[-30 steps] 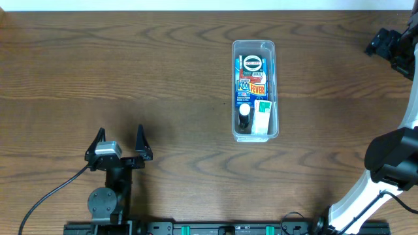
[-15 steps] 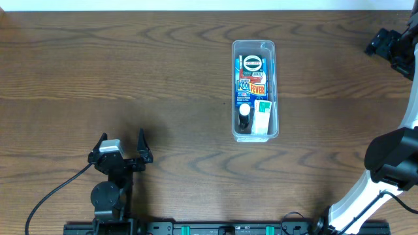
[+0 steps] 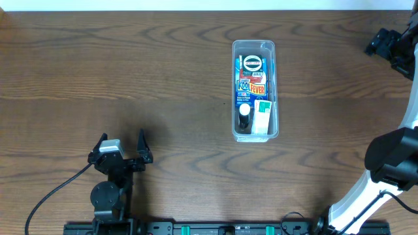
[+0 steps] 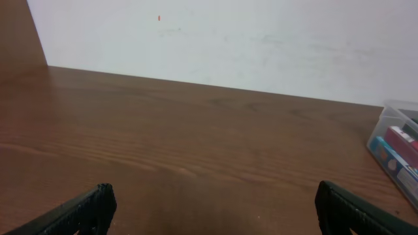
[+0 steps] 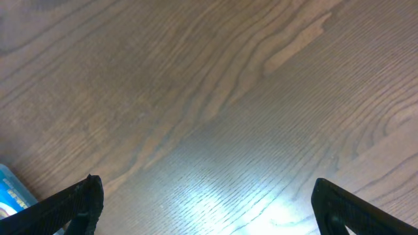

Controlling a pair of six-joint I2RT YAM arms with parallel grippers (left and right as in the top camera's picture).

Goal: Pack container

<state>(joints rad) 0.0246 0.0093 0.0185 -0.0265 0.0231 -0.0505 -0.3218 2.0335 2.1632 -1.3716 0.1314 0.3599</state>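
Note:
The clear plastic container stands right of the table's middle. Inside lie a blue "Kool Fever" box, a small white and green box and a black and white bottle. Its corner shows at the right edge of the left wrist view, with the blue box seen through the wall. My left gripper is open and empty at the front left, far from the container. My right gripper is open and empty at the far right, over bare wood.
A black cable runs from the left gripper toward the front edge. The right arm's white base stands at the front right corner. A blue item's edge shows at the lower left of the right wrist view.
The left gripper has drawn back slightly toward the front edge and then held still. The right arm and the container have not moved.

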